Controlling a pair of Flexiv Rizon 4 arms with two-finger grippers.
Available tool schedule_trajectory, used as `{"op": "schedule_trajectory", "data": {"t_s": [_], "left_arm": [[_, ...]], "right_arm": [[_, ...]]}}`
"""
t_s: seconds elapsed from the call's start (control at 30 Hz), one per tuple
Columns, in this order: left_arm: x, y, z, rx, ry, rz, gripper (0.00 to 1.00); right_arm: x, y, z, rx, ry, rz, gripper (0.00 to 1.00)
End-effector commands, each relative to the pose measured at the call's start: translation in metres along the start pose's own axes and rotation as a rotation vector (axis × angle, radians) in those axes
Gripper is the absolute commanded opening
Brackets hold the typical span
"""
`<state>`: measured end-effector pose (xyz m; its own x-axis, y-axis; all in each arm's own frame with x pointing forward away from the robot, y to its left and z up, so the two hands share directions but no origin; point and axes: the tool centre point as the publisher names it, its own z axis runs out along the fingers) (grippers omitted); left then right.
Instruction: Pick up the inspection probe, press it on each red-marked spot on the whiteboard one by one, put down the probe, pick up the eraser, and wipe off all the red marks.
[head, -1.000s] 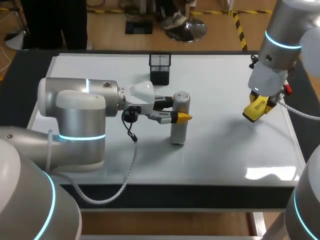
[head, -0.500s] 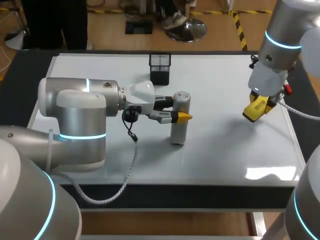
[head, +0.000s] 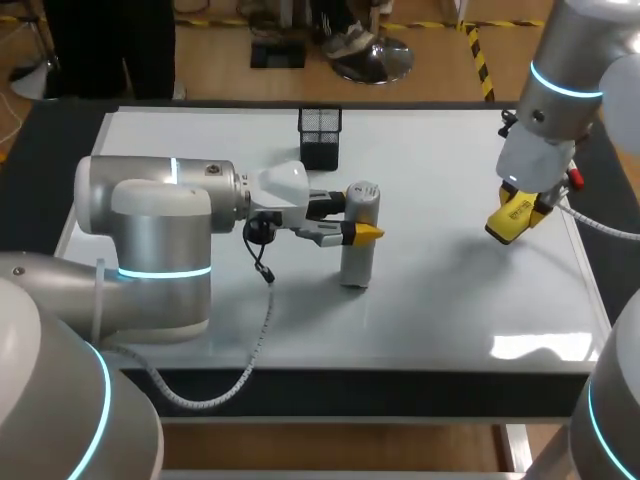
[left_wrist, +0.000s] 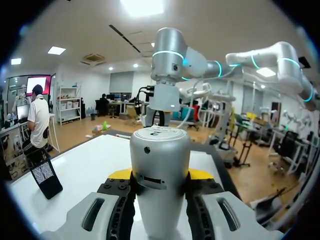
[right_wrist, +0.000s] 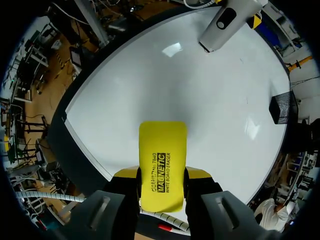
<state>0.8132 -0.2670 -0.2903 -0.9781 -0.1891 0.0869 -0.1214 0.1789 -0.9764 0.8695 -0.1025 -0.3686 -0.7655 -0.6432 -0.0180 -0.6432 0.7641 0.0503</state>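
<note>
- The inspection probe (head: 356, 262), a silver-grey cylinder with a rounded top, is seen standing upright near the middle of the whiteboard (head: 440, 300). Its lower end is set at the board's surface.
- The probe is clamped by the left gripper (head: 358, 232), which is brought in level from the left. In the left wrist view one yellow-tipped finger (left_wrist: 120, 174) is pressed against each side of the cylinder, roughly at mid-height.
- The top of the probe is left standing clear above the fingers, and a small dark dot and a slot can be made out on the side turned towards the left wrist.
- The eraser (right_wrist: 162, 145), a flat yellow block with black print, is held in the right gripper (right_wrist: 162, 173). Its jaws are closed on the two long edges, and most of the block is left sticking out ahead of the fingers.
- The eraser is kept above the right part of the whiteboard, clear of the surface and near the right edge. It is well apart from the probe.
- From the right wrist, the probe and the left gripper's fingers are seen at the far side of the white surface, with bare board lying between them and the eraser.
- A black mesh holder (head: 320, 137) is placed towards the far edge of the board, behind the probe and near it, but not touching it.
- A black cable (head: 262, 262) is seen hanging in a loop from the left wrist towards the board.
</note>
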Motion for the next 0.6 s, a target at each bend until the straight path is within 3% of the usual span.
{"op": "schedule_trajectory", "data": {"t_s": [0.03,0.6], "left_arm": [[0.005,-0.003,-0.01,0.021,-0.02,0.006,0.0],[0.004,-0.013,-0.058,0.044,-0.137,0.029,0.0]], "right_arm": [[0.0,-0.001,0.0,0.002,0.003,-0.002,0.0],[0.0,-0.001,0.0,0.002,0.003,-0.002,0.0]]}}
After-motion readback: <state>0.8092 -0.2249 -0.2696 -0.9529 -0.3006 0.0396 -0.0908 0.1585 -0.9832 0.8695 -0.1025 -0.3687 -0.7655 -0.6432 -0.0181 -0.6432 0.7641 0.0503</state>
